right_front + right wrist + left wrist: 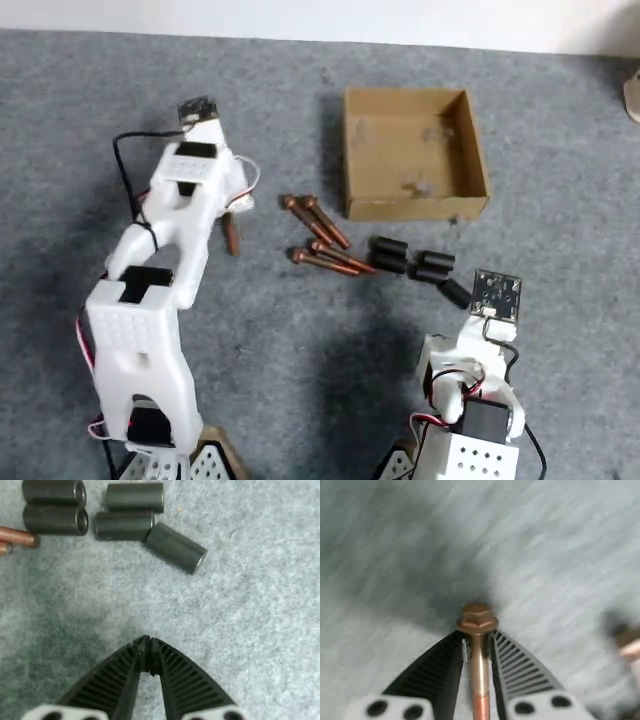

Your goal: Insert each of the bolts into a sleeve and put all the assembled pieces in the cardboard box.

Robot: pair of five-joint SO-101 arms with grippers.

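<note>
The right arm [470, 400] sits nearest, its jaws clenched tip to tip on nothing and low over the grey counter [560, 150]. Just past them lie the five black sleeves [415, 262], close together on their sides. In the right wrist view the nearest sleeve [176, 547] lies at a slant to the other four, which sit in two pairs.

Beside the sleeves, toward the left arm [165, 260], four loose copper bolts [330, 262] lie on the counter in two pairs. The nearer pair almost reaches the sleeves.

The left arm stretches out farther across the counter, its jaws grasping a fifth bolt [478, 645] by the shank, with the hex head sticking out past the tips.

Farthest stands the cardboard box [415, 208], open side up, just beyond the sleeves and loose bolts.
</note>
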